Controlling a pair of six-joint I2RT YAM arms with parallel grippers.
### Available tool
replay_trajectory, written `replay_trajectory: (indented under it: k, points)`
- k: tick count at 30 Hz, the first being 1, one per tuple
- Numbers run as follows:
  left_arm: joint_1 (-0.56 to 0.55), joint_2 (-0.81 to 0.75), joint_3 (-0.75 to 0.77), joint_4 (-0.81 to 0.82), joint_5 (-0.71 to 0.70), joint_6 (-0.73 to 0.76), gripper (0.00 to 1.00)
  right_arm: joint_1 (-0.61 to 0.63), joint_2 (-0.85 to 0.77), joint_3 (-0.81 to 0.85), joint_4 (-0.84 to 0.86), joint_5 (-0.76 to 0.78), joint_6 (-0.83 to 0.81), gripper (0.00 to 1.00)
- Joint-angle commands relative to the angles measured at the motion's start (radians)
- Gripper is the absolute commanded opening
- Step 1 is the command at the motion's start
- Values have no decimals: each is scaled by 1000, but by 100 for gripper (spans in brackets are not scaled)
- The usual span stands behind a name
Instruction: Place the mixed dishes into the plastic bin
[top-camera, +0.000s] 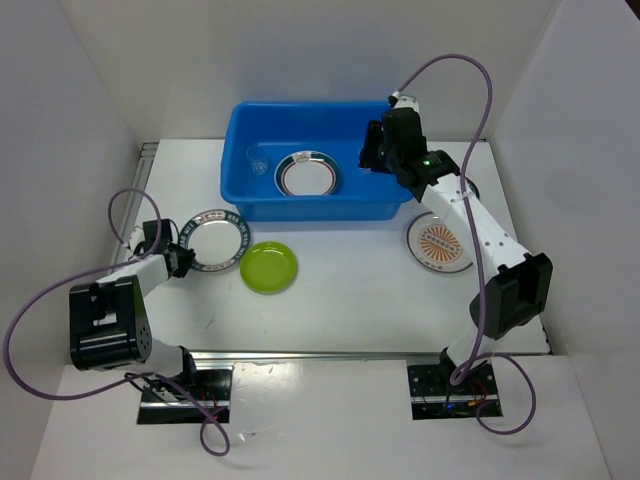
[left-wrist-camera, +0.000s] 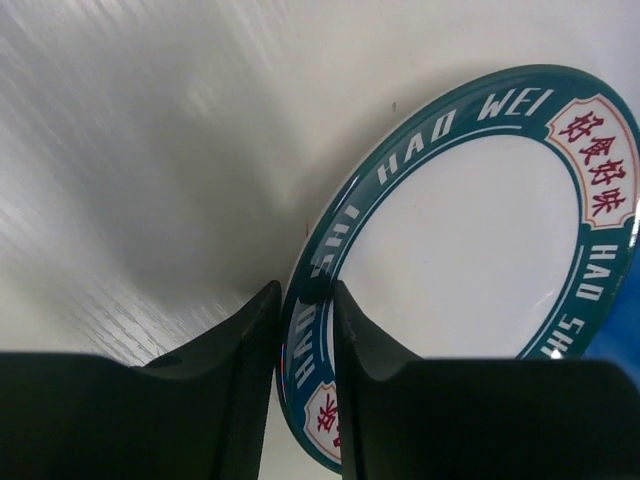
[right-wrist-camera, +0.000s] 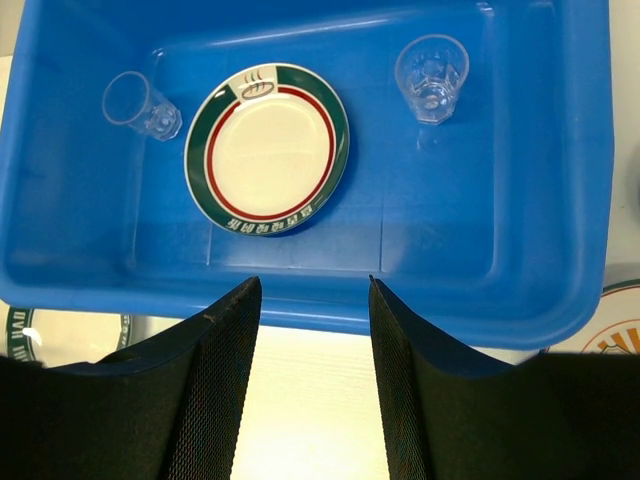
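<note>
My left pincer (left-wrist-camera: 305, 300) is closing on the near-left rim of the teal-rimmed plate (left-wrist-camera: 470, 240). That plate lies on the counter (top-camera: 360, 290), left of the lime-green plate (top-camera: 270, 266). My right pincer (right-wrist-camera: 312, 290) hangs above the right part of the blue bin (right-wrist-camera: 480, 250), fingers apart, holding nothing. In the bin a green-and-red-rimmed plate (right-wrist-camera: 268, 148) lies flat, with two clear cups (right-wrist-camera: 432, 75), one on each side. The orange-sunburst plate (top-camera: 440, 243) is on the counter just near-right of the bin.

Bright blue bin (right-wrist-camera: 500, 250), white plate (right-wrist-camera: 267, 148) ringed green and red, clear cups (right-wrist-camera: 431, 76), teal-rimmed plate (left-wrist-camera: 470, 260) with white lettering and red characters on cream panels, lime-green plate (top-camera: 269, 266), orange-sunburst plate (top-camera: 440, 243), white table (top-camera: 350, 290), black jaws
</note>
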Motion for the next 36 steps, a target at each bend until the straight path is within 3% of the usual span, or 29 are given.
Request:
replay_trajectory:
  k: [1,2,8,14,19,26,31,36]
  points:
    - [-8,-10,-55,78,31,-68,33,-5,-68,1,-7,31,-18,53]
    - [-8,-10,-65,79,31,-83,25,-5,-68,-8,-7,40,-18,53]
    - [-17,-71,-75,42,-4,-102,0,-5,-77,-17,-7,31,-27,53]
    - [-17,-147,-6,-73,-35,-105,0,-5,-77,-37,-7,22,-27,53]
    - [-17,-183,167,-199,-78,-46,0,-5,-77,-37,-7,0,-36,53]
    - [-17,-203,321,-221,-87,41,0,-5,-77,-46,11,-11,-36,53]
    - [-28,-181,544,-277,-170,167,0,-5,-77,-46,11,-20,-36,53]
    - [-82,-125,753,-274,-115,257,0,-5,-68,-56,11,-29,-36,53]
